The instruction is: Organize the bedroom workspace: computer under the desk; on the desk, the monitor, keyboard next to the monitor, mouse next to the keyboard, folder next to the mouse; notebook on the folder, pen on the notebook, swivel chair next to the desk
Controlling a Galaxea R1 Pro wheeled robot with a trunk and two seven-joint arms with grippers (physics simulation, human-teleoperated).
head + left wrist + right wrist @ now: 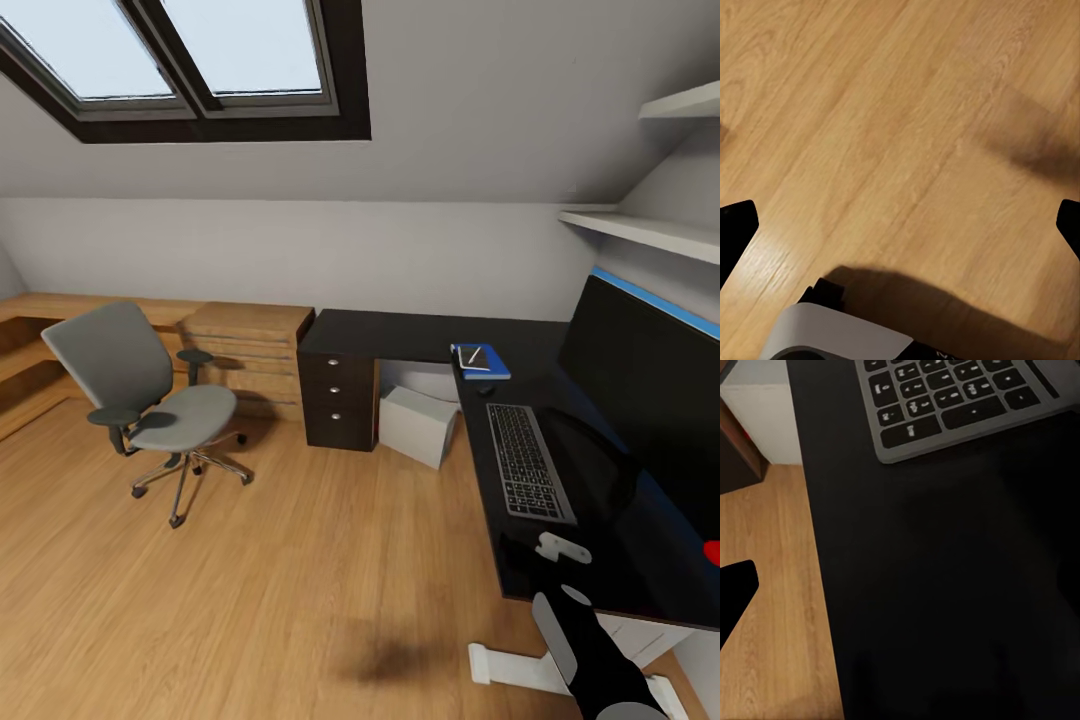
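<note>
The grey swivel chair point(140, 400) stands on the wood floor, well left of the black desk point(400, 335). On the desk's right wing lie the blue folder point(495, 371) with the notebook point(474, 357) and the pen point(473, 355) on top, then the small mouse point(485, 389), then the keyboard point(528, 460) point(960, 397). The monitor point(650, 400) stands beside them. The light-grey computer point(418, 425) point(761, 420) sits under the desk. My right gripper point(900, 585) hovers open over the desk's near end. My left gripper point(900, 225) is open over bare floor.
A black three-drawer unit point(340, 400) carries the desk's left end. A light-wood drawer chest point(250, 350) and a low wooden bench line the back wall. White shelves point(640, 230) hang above the monitor. A white desk foot point(510, 665) lies by my right arm point(590, 650).
</note>
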